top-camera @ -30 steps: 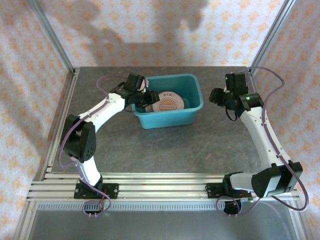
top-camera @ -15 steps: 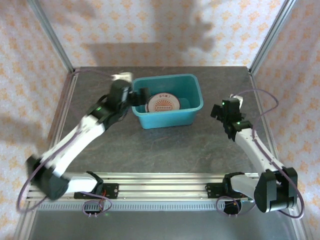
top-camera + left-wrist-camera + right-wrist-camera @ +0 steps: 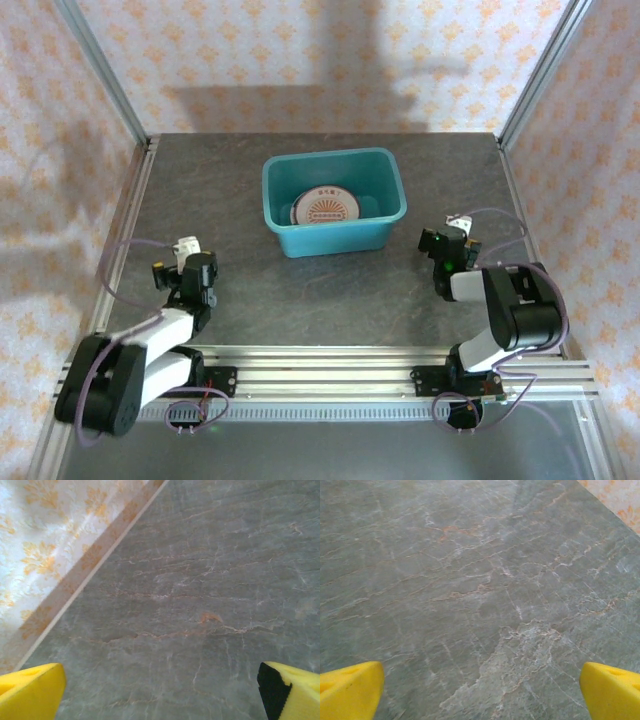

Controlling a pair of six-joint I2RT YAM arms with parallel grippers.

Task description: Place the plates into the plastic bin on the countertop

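Note:
The teal plastic bin (image 3: 334,201) stands at the back middle of the grey countertop (image 3: 320,295). Inside it lie plates (image 3: 330,208), the top one white with a red-orange pattern; those under it are mostly hidden. My left gripper (image 3: 187,262) is folded back near the front left, far from the bin. My right gripper (image 3: 447,246) is folded back at the right, a little right of the bin's near corner. In both wrist views the yellow fingers (image 3: 30,695) (image 3: 610,690) stand wide apart over bare stone, with nothing between them.
Aluminium rails (image 3: 320,365) run along the near edge, and upright posts (image 3: 105,75) stand at the back corners. Patterned cloth walls (image 3: 300,60) close in the back and sides. The left wrist view shows the cloth wall (image 3: 55,540) close by.
Both arms have drawn back from the bin and folded down toward their bases. The left gripper left the bin's rim. Both grippers have opened wide.

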